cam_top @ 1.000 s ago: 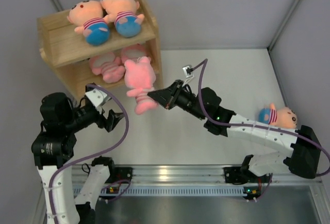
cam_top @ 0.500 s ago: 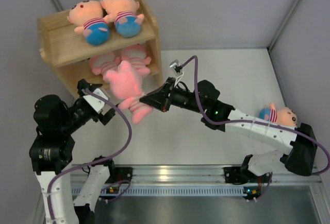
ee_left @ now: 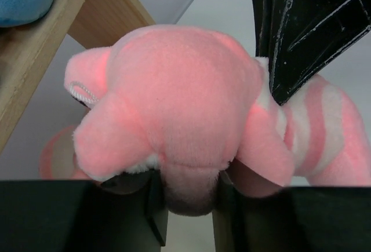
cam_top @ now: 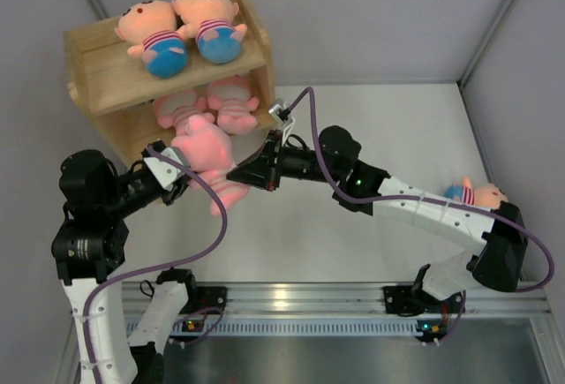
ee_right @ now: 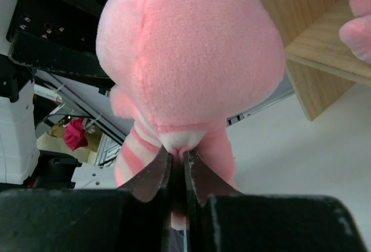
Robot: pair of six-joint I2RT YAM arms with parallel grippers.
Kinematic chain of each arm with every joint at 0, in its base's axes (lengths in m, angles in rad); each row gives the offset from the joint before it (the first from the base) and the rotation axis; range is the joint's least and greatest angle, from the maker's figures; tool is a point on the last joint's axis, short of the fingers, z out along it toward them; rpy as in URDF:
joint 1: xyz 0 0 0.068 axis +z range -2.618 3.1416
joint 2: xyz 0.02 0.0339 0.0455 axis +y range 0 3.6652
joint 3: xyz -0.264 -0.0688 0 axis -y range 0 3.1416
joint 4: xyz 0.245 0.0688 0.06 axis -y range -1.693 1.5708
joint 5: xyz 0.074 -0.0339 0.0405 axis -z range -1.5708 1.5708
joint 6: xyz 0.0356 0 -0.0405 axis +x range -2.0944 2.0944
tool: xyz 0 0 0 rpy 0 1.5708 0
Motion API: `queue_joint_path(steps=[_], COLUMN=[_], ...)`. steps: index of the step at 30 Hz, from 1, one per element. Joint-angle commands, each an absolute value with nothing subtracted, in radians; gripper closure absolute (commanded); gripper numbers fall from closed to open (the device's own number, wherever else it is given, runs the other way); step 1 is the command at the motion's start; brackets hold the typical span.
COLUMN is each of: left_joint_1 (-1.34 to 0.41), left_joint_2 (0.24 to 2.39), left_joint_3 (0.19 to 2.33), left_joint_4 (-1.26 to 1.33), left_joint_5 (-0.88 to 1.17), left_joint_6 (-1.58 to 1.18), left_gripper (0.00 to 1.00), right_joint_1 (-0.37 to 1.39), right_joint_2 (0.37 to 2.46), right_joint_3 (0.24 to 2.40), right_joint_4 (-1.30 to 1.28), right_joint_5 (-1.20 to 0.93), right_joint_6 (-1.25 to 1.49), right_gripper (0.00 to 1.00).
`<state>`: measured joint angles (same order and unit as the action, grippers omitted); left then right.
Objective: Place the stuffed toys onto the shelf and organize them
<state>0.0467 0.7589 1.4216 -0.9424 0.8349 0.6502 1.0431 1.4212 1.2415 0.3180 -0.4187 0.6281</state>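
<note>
While right jaws pinch one pig (cam_top: 206,149), two pigs (cam_top: 233,103) and two dolls (cam_top: 210,24) sit shelved.

Overhead, the held pig (cam_top: 208,153) covers the left gripper (ee_left: 189,217), so its jaws cannot be read there. In the left wrist view a pink lump sits between them, possibly gripped. The top board of the shelf (cam_top: 115,66) hides much of two lower pigs (cam_top: 231,101). The right arm (cam_top: 424,212) covers part of a doll (cam_top: 478,195). The right wrist view crops the held pig's head.
</note>
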Motion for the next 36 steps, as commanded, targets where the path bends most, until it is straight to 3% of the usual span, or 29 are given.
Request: queue_joint_path(steps=[1,2,3,4,6,11,15,19,23,28,36], left_joint_1=[0.054,0.055,0.057,0.057,0.057,0.057,0.057,0.057,0.057,0.058,0.057], left_joint_2=[0.753,0.747,0.742,0.738,0.712,0.641,0.620,0.601,0.575,0.557,0.555], left_joint_3=[1.439,1.431,1.424,1.414,1.365,1.227,1.195,1.195,1.200,1.209,1.212], left_joint_4=[-0.880,-0.879,-0.880,-0.881,-0.880,-0.914,-0.982,-1.044,-1.083,-1.103,-1.112], left_joint_5=[0.969,0.963,0.947,0.919,0.798,0.520,0.378,0.287,0.245,0.253,0.302], left_joint_6=[0.620,0.609,0.591,0.557,0.514,0.453,0.414,0.402,0.413,0.408,0.396], left_gripper=[0.72,0.84,1.00,1.00,1.00,1.00,1.00,1.00,1.00,1.00,1.00], right_joint_1=[1.060,1.060,1.060,1.060,1.062,1.127,1.244,1.319,1.335,1.338,1.338], right_joint_2=[1.450,1.450,1.445,1.437,1.395,1.258,1.250,1.327,1.464,1.581,1.683], right_joint_3=[1.299,1.301,1.304,1.307,1.305,1.275,1.267,1.295,1.362,1.449,1.512], right_joint_4=[0.264,0.241,0.214,0.139,0.060,-0.168,-0.146,-0.046,0.040,0.070,0.055], right_joint_5=[-0.479,-0.445,-0.418,-0.384,-0.235,0.334,0.509,0.464,0.272,0.143,0.114], right_joint_6=[0.611,0.606,0.583,0.563,0.494,0.301,0.163,0.152,0.199,0.262,0.339], right_gripper=[0.91,0.82,0.59,0.48,0.36,0.29,0.26,0.20,0.14,0.13,0.13])
